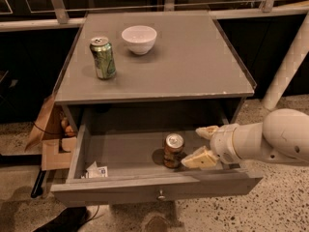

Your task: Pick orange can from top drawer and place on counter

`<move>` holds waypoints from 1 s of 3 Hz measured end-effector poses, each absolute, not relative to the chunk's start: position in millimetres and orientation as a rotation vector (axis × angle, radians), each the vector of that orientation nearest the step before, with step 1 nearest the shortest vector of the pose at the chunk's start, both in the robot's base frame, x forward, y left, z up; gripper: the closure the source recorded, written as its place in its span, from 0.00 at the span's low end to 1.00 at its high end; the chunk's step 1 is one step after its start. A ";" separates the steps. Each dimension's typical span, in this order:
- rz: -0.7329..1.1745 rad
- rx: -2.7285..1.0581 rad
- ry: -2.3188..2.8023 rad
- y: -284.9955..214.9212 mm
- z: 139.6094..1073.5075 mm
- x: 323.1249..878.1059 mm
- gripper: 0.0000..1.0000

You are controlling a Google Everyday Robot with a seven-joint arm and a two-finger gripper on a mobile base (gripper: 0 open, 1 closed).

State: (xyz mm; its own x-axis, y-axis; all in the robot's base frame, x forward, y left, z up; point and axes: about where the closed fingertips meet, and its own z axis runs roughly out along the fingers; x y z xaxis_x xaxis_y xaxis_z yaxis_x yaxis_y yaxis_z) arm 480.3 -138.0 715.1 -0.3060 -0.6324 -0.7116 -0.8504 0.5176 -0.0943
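The orange can [173,150] stands upright in the open top drawer [159,188], right of centre, silver top up. My gripper [199,145] reaches in from the right, inside the drawer, just right of the can. Its two pale fingers [199,159] are spread apart, one nearer and one farther, and hold nothing. The nearer finger is close to the can's side; I cannot tell whether it touches. The grey counter [193,66] lies above the drawer.
A green can [103,57] and a white bowl [139,39] stand on the counter's left half. A small white packet [96,170] lies in the drawer's left front corner. A cardboard box [50,141] sits on the floor at left. A white pole [289,62] stands at right.
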 end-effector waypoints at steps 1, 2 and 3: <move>0.401 -1.193 2.036 -135.3 708.4 488.2 0.35; 0.422 -1.178 2.022 -129.4 697.6 500.2 0.35; 0.453 -1.175 2.011 -121.6 686.0 511.2 0.34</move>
